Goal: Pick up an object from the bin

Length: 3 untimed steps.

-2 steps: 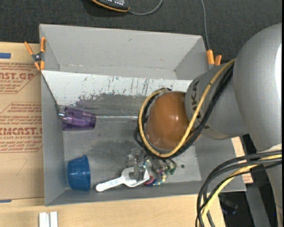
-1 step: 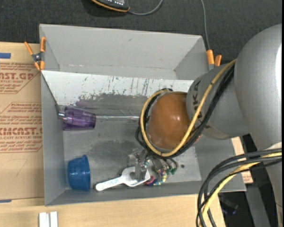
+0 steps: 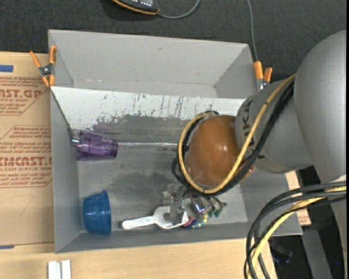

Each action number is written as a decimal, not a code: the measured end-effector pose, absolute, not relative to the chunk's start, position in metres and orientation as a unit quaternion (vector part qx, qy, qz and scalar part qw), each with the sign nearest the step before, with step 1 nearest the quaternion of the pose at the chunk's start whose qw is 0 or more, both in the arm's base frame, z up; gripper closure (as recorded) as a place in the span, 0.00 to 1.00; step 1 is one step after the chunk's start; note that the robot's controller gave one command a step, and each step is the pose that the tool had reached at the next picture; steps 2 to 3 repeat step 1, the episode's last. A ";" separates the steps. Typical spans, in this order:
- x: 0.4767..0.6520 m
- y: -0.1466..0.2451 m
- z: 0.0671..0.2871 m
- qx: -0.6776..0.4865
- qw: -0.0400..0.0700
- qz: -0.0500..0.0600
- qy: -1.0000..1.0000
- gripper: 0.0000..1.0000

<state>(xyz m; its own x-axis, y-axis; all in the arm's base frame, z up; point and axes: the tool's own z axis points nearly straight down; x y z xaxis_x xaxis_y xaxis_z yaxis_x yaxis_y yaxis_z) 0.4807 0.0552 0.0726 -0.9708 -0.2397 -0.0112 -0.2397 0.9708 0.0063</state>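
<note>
Grey metal bin [image 3: 145, 63], 4 loose things in it, well spread.

Far left: purple see-through plastic cup [image 3: 96, 147], on its side by the left wall. Near left corner: blue round plastic cup [image 3: 97, 213], also tipped over. Both are well apart from the arm, so no risk there.

Near centre: white plastic spoon-shaped piece [image 3: 142, 221], flat on the floor, close to the near wall, handle pointing left. Its right end lies under or against the pincer [image 3: 175, 209]. That is the likely task thing.

Pincer state: cannot tell wide or narrow, because the tip is dark and cluttered with cables. Cannot tell whether the white piece is gripped or only touched.

Just right of the pincer: small multicoloured cluster [image 3: 205, 213], kind unclear, may be touching the white piece. Above it: orange dome cover [image 3: 212, 150], part of the wrist.

Risks, as judgement:
- The white piece is flat and thin. A close may skid over it, or catch only the end so it pivots and drops on the lift.
- The near wall is close. A downward push could jam the tip or drive the piece into the corner.
- The cluster is right beside it, so 2 things could get pinched, or the wrong one taken.
</note>
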 end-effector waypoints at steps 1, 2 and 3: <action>0.481 0.055 0.073 -0.120 0.005 0.004 0.993 1.00; 0.481 0.055 0.073 -0.120 0.005 0.004 0.993 1.00; 0.481 0.055 0.073 -0.120 0.005 0.004 0.993 1.00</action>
